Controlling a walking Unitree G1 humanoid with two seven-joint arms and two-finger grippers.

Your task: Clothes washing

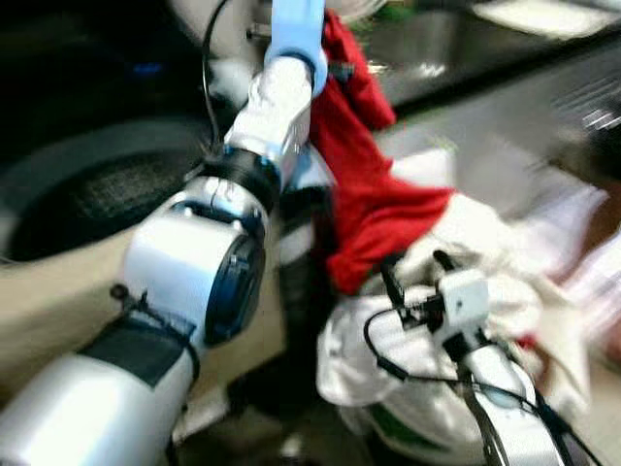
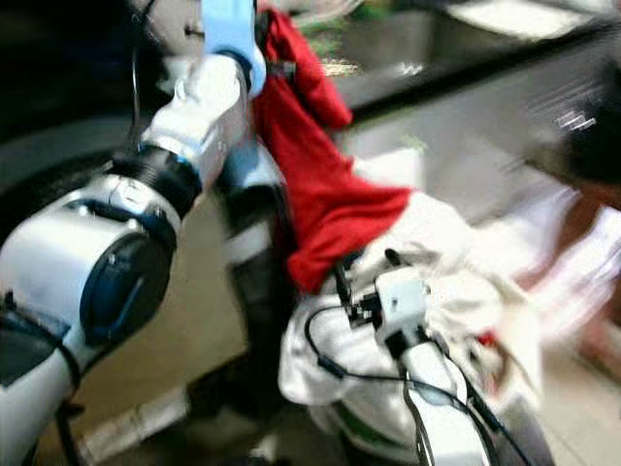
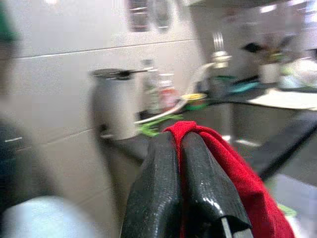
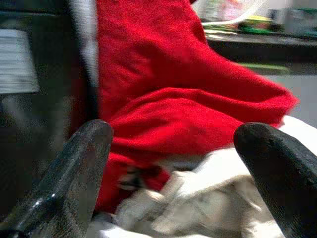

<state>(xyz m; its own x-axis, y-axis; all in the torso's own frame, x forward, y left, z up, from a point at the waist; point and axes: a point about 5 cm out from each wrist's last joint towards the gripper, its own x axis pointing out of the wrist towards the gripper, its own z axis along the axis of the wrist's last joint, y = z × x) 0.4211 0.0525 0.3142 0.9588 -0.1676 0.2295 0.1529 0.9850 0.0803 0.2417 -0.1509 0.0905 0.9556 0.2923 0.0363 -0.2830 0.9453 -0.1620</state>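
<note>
- Two black fingers of my left gripper [image 3: 181, 144] are pinched tight together on a fold of the red garment [image 1: 374, 194], held high, with the soft, fleecy cloth draping down from them.
- Beside that raised arm I see the dark round opening of the washing machine [image 1: 87, 194] on my left, its edge blurred.
- My right gripper [image 4: 173, 163] sits low with its fingers [image 4: 74, 168] spread wide, nothing between them, just short of the garment's hanging lower edge.
- Under that edge lies a heap of white and cream laundry [image 1: 485, 262], crumpled and soft, spilling over a white bag [image 1: 388, 398].
- Beyond the garment, a dark counter edge [image 3: 277, 144] runs past grey cabinet fronts; room there looks tight.
</note>
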